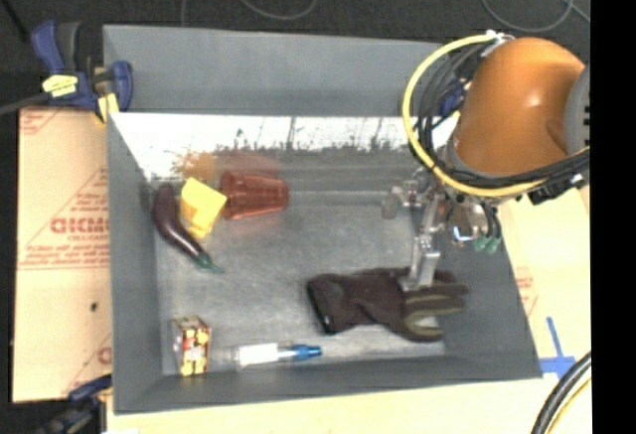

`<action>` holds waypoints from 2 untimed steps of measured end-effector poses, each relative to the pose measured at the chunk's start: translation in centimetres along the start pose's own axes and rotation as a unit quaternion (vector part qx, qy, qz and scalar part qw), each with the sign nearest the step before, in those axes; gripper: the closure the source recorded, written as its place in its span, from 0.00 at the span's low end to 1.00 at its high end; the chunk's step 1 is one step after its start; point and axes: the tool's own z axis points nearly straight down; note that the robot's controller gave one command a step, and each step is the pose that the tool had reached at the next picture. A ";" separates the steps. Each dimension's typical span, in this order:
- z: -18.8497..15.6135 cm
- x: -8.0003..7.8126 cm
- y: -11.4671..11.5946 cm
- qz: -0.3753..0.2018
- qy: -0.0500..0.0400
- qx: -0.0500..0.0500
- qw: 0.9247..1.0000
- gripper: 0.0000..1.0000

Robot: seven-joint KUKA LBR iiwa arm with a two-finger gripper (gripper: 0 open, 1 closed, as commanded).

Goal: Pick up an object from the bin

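Gripper (425,273): I see it over the glove; whether open or closed, I cannot tell.
Glove (373,303): dark brown, flat, bin's lower right.
Left side: purple aubergine (177,226), yellow block (202,205), red cup (254,195).

A dark brown glove (370,304) lies flat at the bin's (298,74) lower right.

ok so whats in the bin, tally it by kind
dark glove: 1
red cup: 1
yellow block: 1
purple toy aubergine: 1
clear tube with a blue tip: 1
small multicoloured packet: 1
total: 6
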 end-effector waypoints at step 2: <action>2.7 0.6 -1.5 -0.035 -0.006 0.001 0.999 0.00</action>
